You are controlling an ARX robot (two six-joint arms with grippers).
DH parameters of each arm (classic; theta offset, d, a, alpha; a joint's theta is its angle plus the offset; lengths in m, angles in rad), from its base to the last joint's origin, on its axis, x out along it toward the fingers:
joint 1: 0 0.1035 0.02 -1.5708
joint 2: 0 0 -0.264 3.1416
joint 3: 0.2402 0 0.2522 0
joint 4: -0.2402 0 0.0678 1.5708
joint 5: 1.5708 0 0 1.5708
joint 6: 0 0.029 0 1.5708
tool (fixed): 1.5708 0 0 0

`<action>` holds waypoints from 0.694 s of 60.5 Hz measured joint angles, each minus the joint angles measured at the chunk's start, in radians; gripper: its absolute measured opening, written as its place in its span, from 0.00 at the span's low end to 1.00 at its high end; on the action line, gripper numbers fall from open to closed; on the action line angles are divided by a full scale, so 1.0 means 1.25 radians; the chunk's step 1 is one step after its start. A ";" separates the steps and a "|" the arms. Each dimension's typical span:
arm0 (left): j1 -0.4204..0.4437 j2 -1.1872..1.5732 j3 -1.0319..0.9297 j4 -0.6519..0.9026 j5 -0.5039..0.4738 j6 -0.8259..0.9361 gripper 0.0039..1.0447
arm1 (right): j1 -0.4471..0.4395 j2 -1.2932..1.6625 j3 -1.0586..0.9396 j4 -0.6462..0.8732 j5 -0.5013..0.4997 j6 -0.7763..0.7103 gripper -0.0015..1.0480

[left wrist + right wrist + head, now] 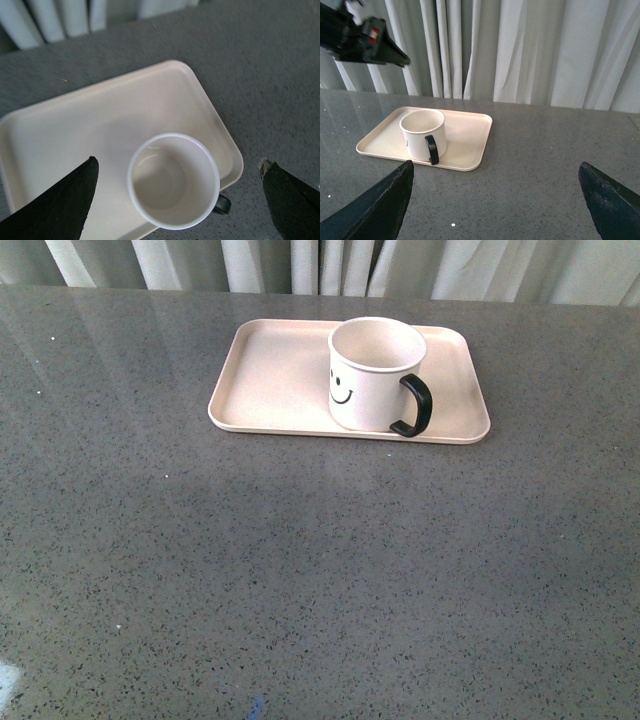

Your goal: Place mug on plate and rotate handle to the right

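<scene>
The cream-white cylindrical mug with a black smiley face stands upright on a dark grey speckled stone tabletop's far side, before pale pleated curtains. It stands on a flat pale pink-beige rectangular plate with rounded corners and a low raised rim. The mug occupies the plate's right half, close to the near rim, its mouth open and empty. Its glossy black C-shaped handle points to the right, turned slightly toward the camera. The left gripper hangs above the mug, its dark fingers spread wide to either side, clear of the mug and holding nothing. The right gripper sits well back from the plate over bare tabletop, its jaws likewise wide apart and empty.
</scene>
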 joint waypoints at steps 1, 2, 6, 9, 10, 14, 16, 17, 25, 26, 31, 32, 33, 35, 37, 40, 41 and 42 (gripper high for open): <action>0.003 -0.011 -0.012 0.007 -0.002 -0.002 0.91 | 0.000 0.000 0.000 0.000 0.000 0.000 0.91; 0.008 -0.032 -0.035 0.021 -0.005 -0.003 0.91 | 0.000 0.000 0.000 0.000 0.000 0.000 0.91; 0.025 -0.098 -0.107 0.060 -0.012 -0.008 0.91 | 0.000 0.000 0.000 0.000 0.000 0.000 0.91; 0.035 -0.142 -0.156 0.083 -0.017 -0.012 0.91 | 0.000 0.000 0.000 0.000 0.000 0.000 0.91; 0.037 -0.163 -0.181 0.100 -0.031 -0.010 0.91 | 0.000 0.000 0.000 0.000 0.000 0.000 0.91; 0.035 -0.223 -0.297 0.295 -0.218 0.015 0.82 | 0.000 0.000 0.000 0.000 0.000 0.000 0.91; 0.036 -0.249 -0.355 0.400 -0.297 0.022 0.77 | 0.000 0.000 0.000 0.000 -0.001 0.000 0.91; 0.037 -0.258 -0.375 0.432 -0.320 0.027 0.75 | 0.000 0.000 0.000 0.000 0.000 0.000 0.91; 0.081 -0.365 -0.600 0.692 -0.414 0.041 0.52 | 0.000 0.000 0.000 0.000 0.000 0.000 0.91; 0.086 -0.372 -0.614 0.701 -0.412 0.042 0.51 | 0.000 0.000 0.000 0.000 0.000 0.000 0.91; 0.114 -0.425 -0.716 0.743 -0.388 0.044 0.37 | 0.000 0.000 0.000 0.000 0.000 0.000 0.91; 0.121 -0.437 -0.738 0.750 -0.381 0.045 0.34 | 0.000 0.000 0.000 0.000 0.000 0.000 0.91; 0.124 -0.443 -0.750 0.753 -0.377 0.045 0.32 | 0.000 0.000 0.000 0.000 0.000 0.000 0.91; 0.133 -0.460 -0.780 0.761 -0.368 0.045 0.27 | 0.000 0.000 0.000 0.000 0.000 0.000 0.91; 0.143 -0.476 -0.809 0.767 -0.360 0.046 0.22 | 0.000 0.000 0.000 0.000 0.000 0.000 0.91; 0.160 -0.511 -0.859 0.779 -0.345 0.046 0.11 | 0.000 0.000 0.000 0.000 0.000 0.000 0.91; 0.164 -0.523 -0.874 0.782 -0.338 0.047 0.08 | 0.000 0.000 0.000 0.000 0.000 0.000 0.91; 0.172 -0.540 -0.894 0.786 -0.330 0.047 0.03 | 0.000 0.000 0.000 0.000 0.000 0.000 0.91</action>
